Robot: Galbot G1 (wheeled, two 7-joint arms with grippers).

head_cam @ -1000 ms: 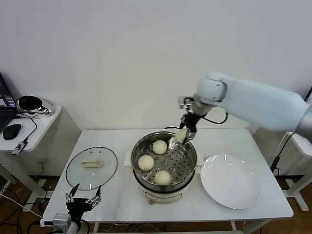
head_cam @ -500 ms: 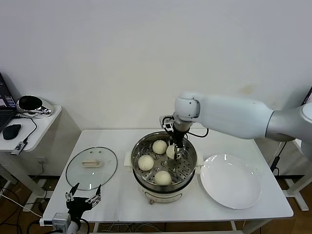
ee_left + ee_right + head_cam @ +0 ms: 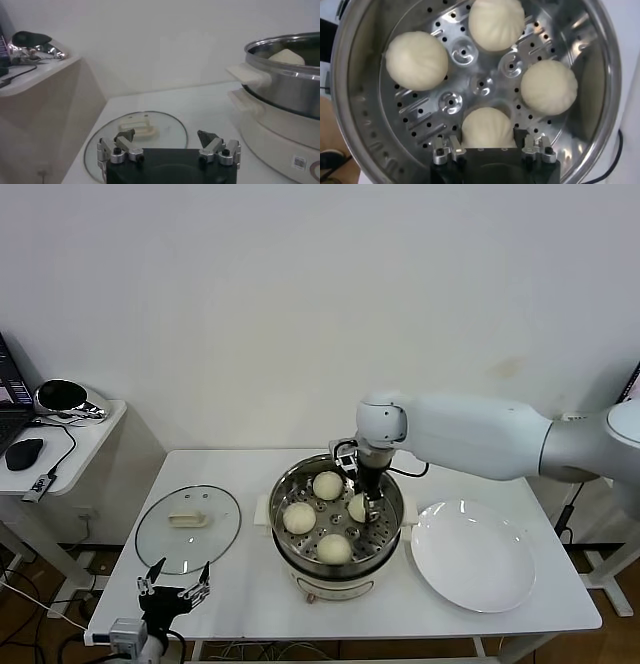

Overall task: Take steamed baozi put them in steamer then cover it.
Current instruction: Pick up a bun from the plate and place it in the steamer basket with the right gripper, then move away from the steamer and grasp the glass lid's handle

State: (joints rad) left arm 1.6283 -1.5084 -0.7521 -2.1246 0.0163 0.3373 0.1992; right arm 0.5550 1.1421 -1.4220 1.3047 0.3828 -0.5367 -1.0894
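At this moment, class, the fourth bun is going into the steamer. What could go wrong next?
1. The right tool grips the fourth baozi low over the tray; the soft bun may stick and lift on release.
2. Rising carelessly, it could bump the steamer rim.
3. The cover lies flat on the table near the open left tool; its flat handle may be hard to grip.

Four steamed baozi (image 3: 416, 60) (image 3: 496, 23) (image 3: 549, 87) (image 3: 487, 128) sit in one steamer (image 3: 290, 489). One glass cover (image 3: 188, 527) and one white plate (image 3: 472, 555) lie on the table.
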